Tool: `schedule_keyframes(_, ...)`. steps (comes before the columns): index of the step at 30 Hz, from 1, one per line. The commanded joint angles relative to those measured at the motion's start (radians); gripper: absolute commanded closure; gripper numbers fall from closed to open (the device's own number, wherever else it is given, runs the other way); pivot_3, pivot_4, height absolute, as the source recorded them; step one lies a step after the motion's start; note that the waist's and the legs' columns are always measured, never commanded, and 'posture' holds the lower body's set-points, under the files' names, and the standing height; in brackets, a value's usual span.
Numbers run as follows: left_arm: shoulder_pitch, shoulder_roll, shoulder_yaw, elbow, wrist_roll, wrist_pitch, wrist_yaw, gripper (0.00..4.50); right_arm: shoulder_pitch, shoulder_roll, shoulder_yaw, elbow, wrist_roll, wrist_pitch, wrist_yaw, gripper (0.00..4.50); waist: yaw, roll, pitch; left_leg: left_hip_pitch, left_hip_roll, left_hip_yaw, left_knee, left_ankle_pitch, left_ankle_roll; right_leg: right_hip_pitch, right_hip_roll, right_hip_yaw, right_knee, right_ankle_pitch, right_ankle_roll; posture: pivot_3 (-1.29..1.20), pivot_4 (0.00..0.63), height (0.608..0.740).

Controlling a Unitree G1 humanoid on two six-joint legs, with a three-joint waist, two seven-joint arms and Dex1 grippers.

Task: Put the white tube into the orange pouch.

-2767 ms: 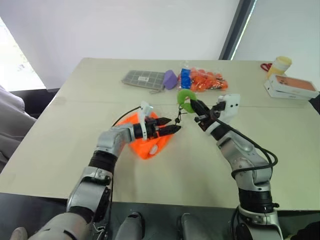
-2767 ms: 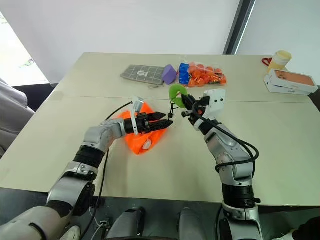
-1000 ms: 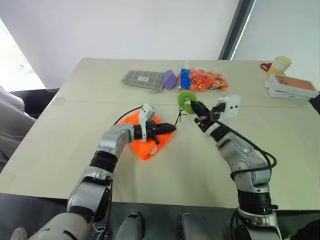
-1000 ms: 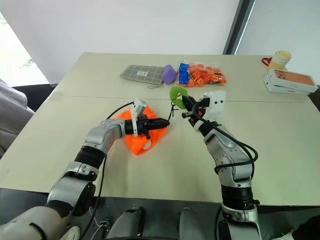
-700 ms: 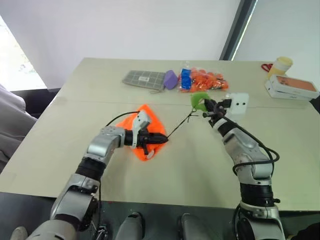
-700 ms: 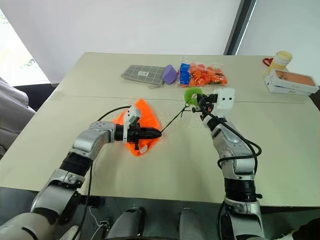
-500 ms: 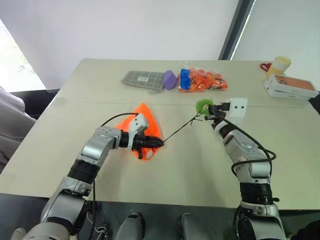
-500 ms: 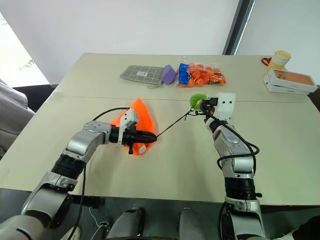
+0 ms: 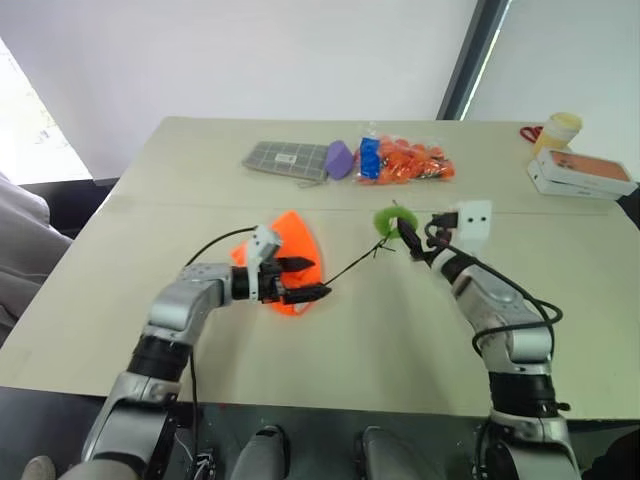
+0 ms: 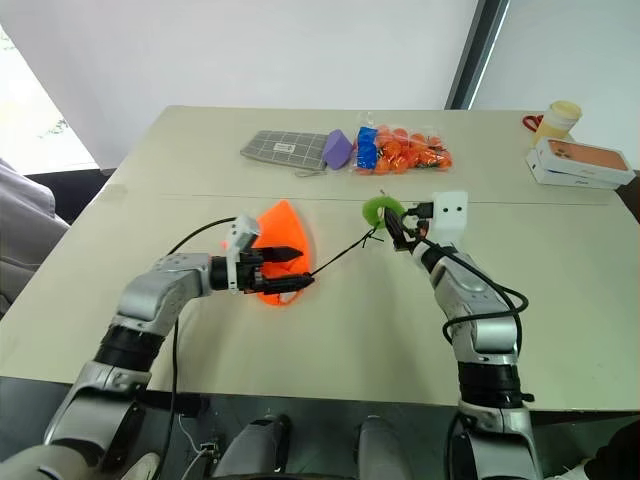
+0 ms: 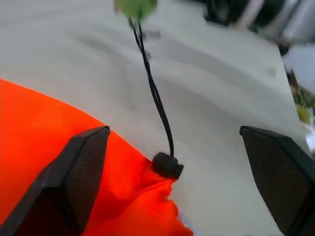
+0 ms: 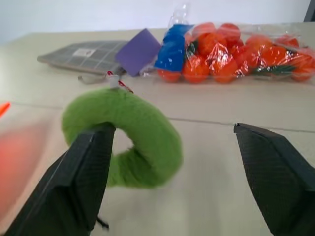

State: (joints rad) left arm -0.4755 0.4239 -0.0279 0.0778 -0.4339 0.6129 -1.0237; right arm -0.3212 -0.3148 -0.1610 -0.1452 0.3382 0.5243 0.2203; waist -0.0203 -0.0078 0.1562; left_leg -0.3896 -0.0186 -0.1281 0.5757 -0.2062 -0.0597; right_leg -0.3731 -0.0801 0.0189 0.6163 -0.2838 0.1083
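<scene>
Though both tools, left (image 9: 303, 279) and right (image 9: 413, 240), gape apart, the pouch (image 9: 290, 252) looks cinched, tube unseen, job likely done

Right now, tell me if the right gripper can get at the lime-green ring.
Probably yes. The right gripper is open with the lime-green ring right at its fingers, above the table.

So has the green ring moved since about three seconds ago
Yes. The green ring has shifted toward the robot's right and dropped a little, ending in front of the blue-topped snack bag. The right tool is open beside it.
</scene>
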Motion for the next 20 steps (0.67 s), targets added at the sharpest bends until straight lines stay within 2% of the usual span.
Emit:
schedule_keyframes(1, 0.056, 0.039, 0.137, -0.087, -0.017, -0.03, 0.107, 0.22, 0.042, -0.043, -0.046, -0.054, 0.013, -0.044, 0.055, 0.83, 0.001, 0.0, 0.0, 0.0, 0.0, 0.0, 0.0, 0.0, 0.0, 0.0, 0.0, 0.0, 0.0, 0.0, -0.001, 0.0, 0.15, 0.724)
schedule_keyframes(9, 0.245, 0.111, 0.309, -0.172, 0.0, -0.082, 0.26, 0.22, 0.172, -0.139, -0.065, -0.058, 0.07, -0.124, 0.277, 0.83, 0.005, 0.0, 0.0, 0.0, 0.0, 0.0, 0.0, 0.0, 0.0, 0.001, -0.001, 0.0, -0.002, -0.001, -0.003, 0.0, 0.15, 0.724)
schedule_keyframes(14, 0.361, 0.13, 0.309, -0.218, 0.049, -0.166, 0.306, 0.22, 0.23, -0.188, -0.02, -0.078, 0.102, -0.113, 0.417, 0.83, 0.007, 0.0, 0.0, 0.0, 0.0, 0.001, 0.0, 0.0, 0.0, 0.001, -0.002, 0.0, -0.002, -0.002, -0.003, 0.0, 0.15, 0.724)
schedule_keyframes(20, 0.438, 0.11, 0.296, -0.257, 0.042, -0.196, 0.338, 0.22, 0.235, -0.192, 0.005, -0.041, 0.073, -0.137, 0.45, 0.83, 0.009, -0.001, 0.0, -0.001, 0.0, 0.001, 0.0, -0.001, -0.001, 0.001, -0.003, 0.001, -0.003, -0.001, -0.004, 0.0, 0.15, 0.724)
